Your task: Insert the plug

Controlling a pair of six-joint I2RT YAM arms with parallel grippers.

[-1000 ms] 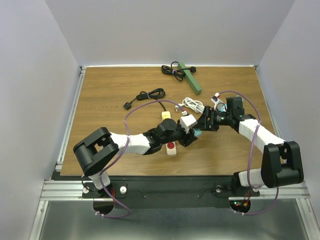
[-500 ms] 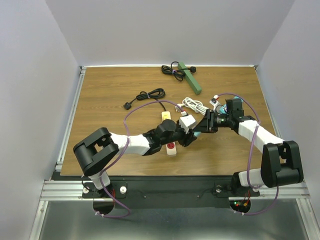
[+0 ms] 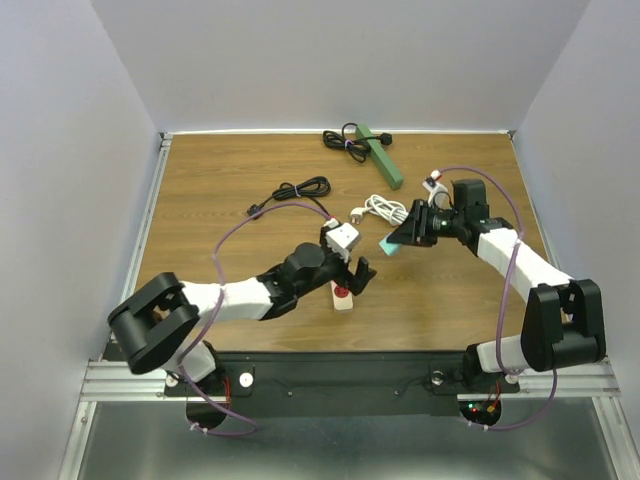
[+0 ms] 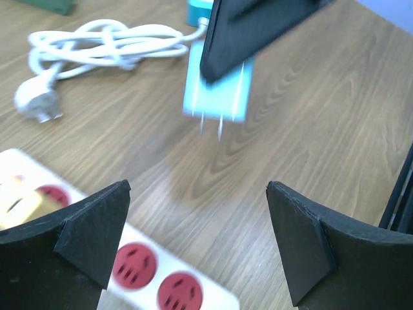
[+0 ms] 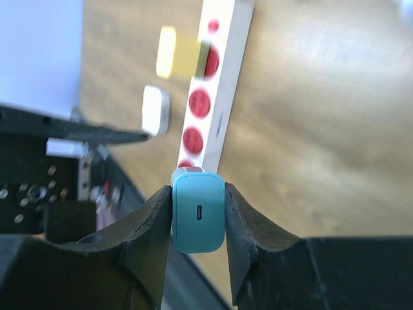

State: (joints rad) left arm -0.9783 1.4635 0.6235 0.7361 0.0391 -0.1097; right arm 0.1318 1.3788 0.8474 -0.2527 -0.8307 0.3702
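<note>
On the wooden table (image 3: 200,220), I noted the white power strip (image 3: 343,297) with red sockets lying near the front middle. The left gripper (image 4: 197,194) hung over the strip, jaws wide apart, holding nothing. The right gripper (image 5: 198,194) was clamped on the teal plug (image 4: 218,93), which was raised just right of the strip, prongs bare and clear of the sockets.

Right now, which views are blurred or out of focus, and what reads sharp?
Left wrist: the teal charger is smeared, the power strip soft, the table grain soft too. Right wrist: the charger between the fingers is sharp; strip and yellow plug behind are blurred. Top external: evenly lit, sharp throughout.
</note>
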